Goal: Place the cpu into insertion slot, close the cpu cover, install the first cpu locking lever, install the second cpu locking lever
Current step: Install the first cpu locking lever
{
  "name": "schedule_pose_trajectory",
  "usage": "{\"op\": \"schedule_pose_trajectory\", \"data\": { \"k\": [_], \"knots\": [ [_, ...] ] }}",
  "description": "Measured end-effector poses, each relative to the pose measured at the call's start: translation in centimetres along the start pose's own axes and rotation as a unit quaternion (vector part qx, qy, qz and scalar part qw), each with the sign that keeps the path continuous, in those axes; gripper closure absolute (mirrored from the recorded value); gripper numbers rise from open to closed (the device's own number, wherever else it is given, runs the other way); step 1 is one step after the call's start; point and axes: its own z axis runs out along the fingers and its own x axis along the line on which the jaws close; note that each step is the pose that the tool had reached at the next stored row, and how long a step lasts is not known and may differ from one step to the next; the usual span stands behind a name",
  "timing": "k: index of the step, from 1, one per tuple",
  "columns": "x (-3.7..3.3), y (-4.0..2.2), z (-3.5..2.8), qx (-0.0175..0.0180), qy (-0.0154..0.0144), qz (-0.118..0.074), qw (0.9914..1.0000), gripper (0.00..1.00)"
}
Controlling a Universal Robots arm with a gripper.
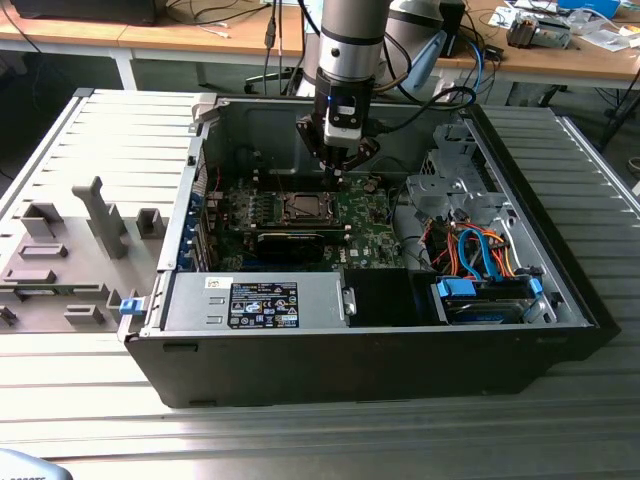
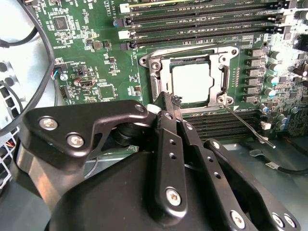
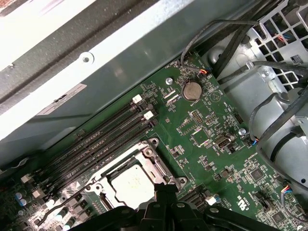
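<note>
The cpu point(image 2: 192, 82) lies flat in the insertion slot point(image 2: 156, 79) on the green motherboard, its silver top showing. The cpu cover point(image 2: 226, 72) lies down around it as a metal frame. One thin locking lever point(image 2: 246, 126) sticks out loose from the socket's corner, away from the frame. My gripper point(image 2: 170, 100) hangs just above the socket's edge with its black fingers point(image 2: 166, 144) pressed together and nothing visible between them. In the first wrist view the cpu point(image 3: 131, 185) sits just beyond the gripper point(image 3: 166, 188). In the exterior view the gripper point(image 1: 338, 168) hovers over the slot point(image 1: 300, 207).
Long black memory slots point(image 2: 202, 14) run beside the socket. The open case's walls point(image 1: 200, 180) enclose the board. A drive cage with orange and blue cables point(image 1: 470, 250) fills the exterior view's right. A power supply point(image 1: 260, 300) sits at the front, and grey fixtures point(image 1: 90, 230) lie outside.
</note>
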Motion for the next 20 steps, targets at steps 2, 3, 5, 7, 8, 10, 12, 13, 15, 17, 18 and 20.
{"op": "schedule_pose_trajectory", "data": {
  "k": [2, 3, 5, 7, 8, 10, 12, 13, 15, 17, 18, 20],
  "knots": [
    [0.00, 0.00, 0.00, 0.0000, 0.0000, -0.001, 1.00000, 0.89],
    [0.00, 0.00, 0.00, 0.0000, -0.0001, -0.001, 1.00000, 0.89],
    [0.00, 0.00, 0.00, 0.0000, -0.0001, -0.002, 1.00000, 0.89],
    [0.00, 0.00, 0.00, 0.0000, -0.0001, -0.002, 1.00000, 0.89],
    [0.00, 0.00, 0.00, 0.0000, -0.0001, -0.003, 1.00000, 0.89],
    [0.00, 0.00, 0.00, 0.0000, -0.0002, -0.003, 1.00000, 0.89],
    [0.00, 0.00, 0.00, -0.0001, -0.0002, -0.004, 0.99999, 0.89],
    [0.00, 0.00, 0.00, 0.0000, -0.0003, -0.004, 0.99999, 0.89],
    [0.00, 0.00, 0.00, 0.0000, -0.0003, -0.005, 0.99999, 0.89],
    [0.00, 0.00, 0.00, -0.0001, -0.0003, -0.005, 0.99999, 0.89],
    [0.00, 0.00, 0.00, -0.0001, -0.0003, -0.006, 0.99998, 0.89],
    [0.00, 0.00, 0.00, 0.0000, -0.0003, -0.006, 0.99998, 0.89]
  ]
}}
